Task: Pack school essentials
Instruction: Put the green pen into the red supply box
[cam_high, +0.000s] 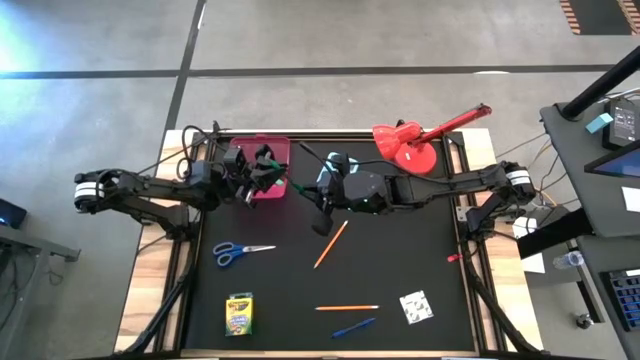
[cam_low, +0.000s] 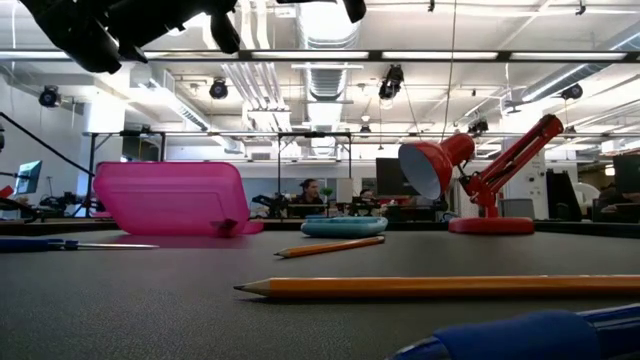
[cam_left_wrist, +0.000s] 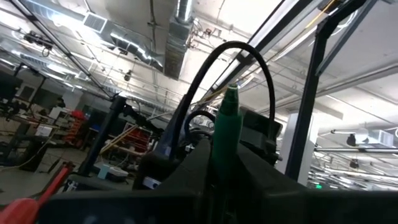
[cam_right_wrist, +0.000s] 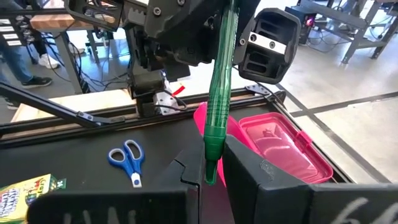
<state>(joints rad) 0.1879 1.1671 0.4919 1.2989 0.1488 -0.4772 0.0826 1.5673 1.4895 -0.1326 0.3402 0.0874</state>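
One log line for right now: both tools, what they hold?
left tool: shut on green pen | right tool: shut on green pen | position: above pink box | phase: handover

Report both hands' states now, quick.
Left hand: closed on the upper end of the green plastic pen.
Right hand: closed on the same pen's lower end, above the pink plastic case.

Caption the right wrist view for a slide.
Both hands grip a green pen above the open pink case; scissors lie on the mat.
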